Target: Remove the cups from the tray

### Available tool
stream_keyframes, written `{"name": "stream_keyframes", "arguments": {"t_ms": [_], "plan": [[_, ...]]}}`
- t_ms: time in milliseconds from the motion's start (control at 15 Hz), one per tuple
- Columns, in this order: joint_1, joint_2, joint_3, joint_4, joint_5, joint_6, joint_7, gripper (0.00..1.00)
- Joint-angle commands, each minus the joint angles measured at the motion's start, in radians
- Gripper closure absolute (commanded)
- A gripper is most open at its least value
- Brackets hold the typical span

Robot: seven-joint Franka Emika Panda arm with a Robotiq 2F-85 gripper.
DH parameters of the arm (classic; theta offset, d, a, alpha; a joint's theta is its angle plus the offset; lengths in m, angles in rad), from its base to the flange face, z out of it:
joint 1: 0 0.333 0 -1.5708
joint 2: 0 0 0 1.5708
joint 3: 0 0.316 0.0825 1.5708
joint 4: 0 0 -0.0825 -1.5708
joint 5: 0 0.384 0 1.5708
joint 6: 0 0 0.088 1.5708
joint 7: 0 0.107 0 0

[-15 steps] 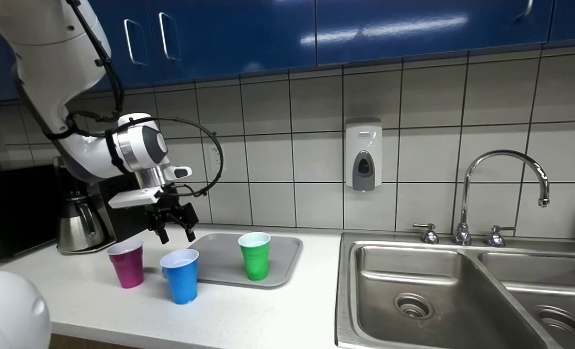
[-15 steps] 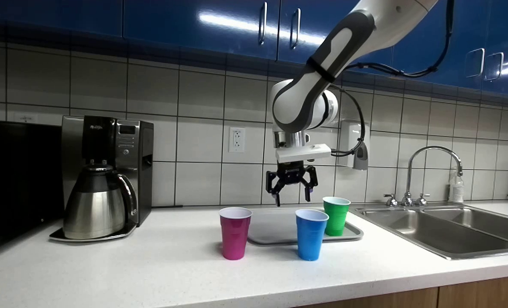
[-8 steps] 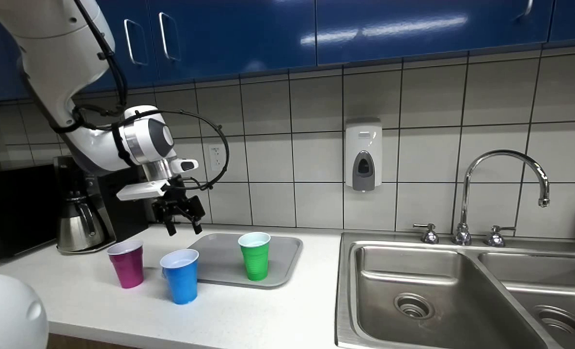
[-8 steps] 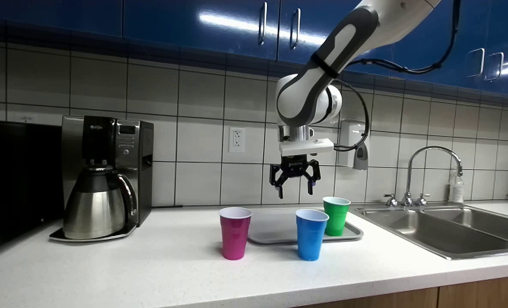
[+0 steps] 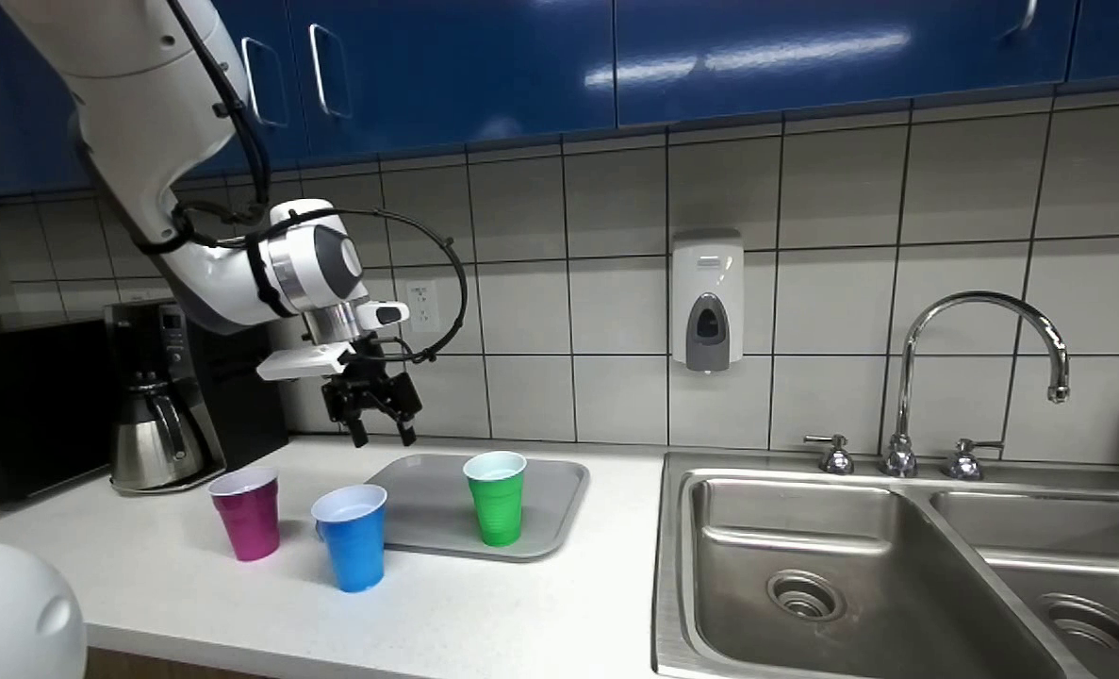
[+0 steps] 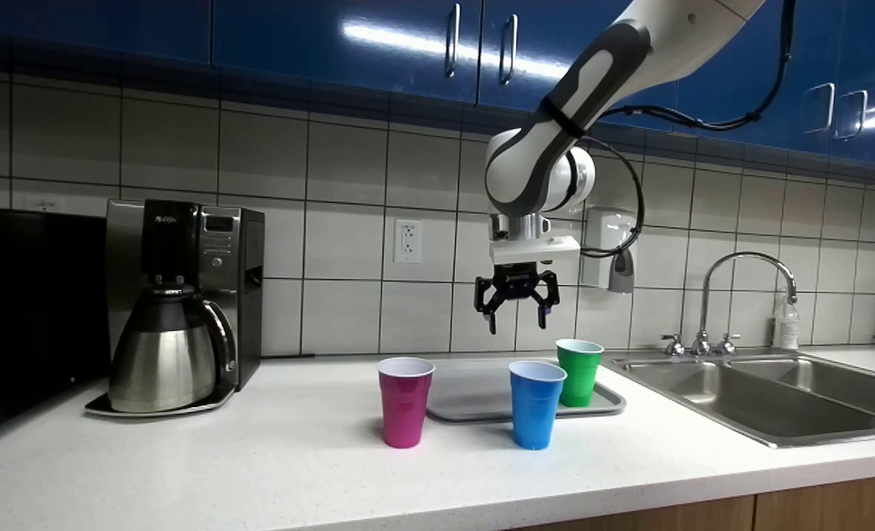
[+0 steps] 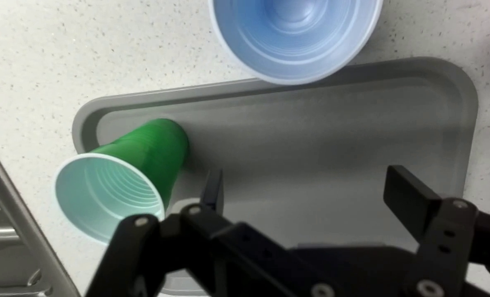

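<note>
Green cup (image 5: 498,509): the only cup on the tray (image 5: 427,505), upright, toward its three o'clock side in both exterior views (twelve at the top of each). Judged light and thin-walled, stiffer at the rim than down the side; a hard squeeze could dent it. Plastic looks smooth, so some slip is likely, though the taper, wider upward, should help it seat. Best hold, probably: fingers (image 7: 410,198) of the claw (image 6: 517,324) across the outside, a little below the rim, soft closing, straight lift. Floor of the cup out of sight in the wrist view; contents cannot be told.

Claw: wide, nothing between the fingers, hanging above the tray, clear of all cups. From the finger gap in the wrist view, green sits at nine o'clock. Reaching it would call for a shift that way, then down; a finger catching the rim could tip so light a thing.

Blue cup (image 5: 353,545): upright on the counter (image 5: 578,613), just beside the tray, between eight and nine o'clock from green in an exterior view. Pink cup (image 5: 250,521): upright on the counter too, just past nine from blue. Both look done; green has yet to come off.

Farther out, same view: sink (image 5: 795,533) just past three from green, pot (image 5: 154,455) near ten from pink.
</note>
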Motion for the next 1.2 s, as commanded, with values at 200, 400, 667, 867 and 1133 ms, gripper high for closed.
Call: {"name": "stream_keyframes", "arguments": {"t_ms": [200,400,667,867,1133], "plan": [[-0.025,0.079,-0.026,0.089,-0.022,-0.007,0.013,0.0],[-0.028,0.117,-0.045,0.123,-0.02,-0.006,0.01,0.0],[-0.028,0.165,-0.071,0.17,-0.022,-0.003,0.01,0.0],[-0.028,0.197,-0.09,0.202,-0.02,-0.005,0.011,0.0],[-0.027,0.226,-0.114,0.231,-0.019,-0.006,0.011,0.0]]}}
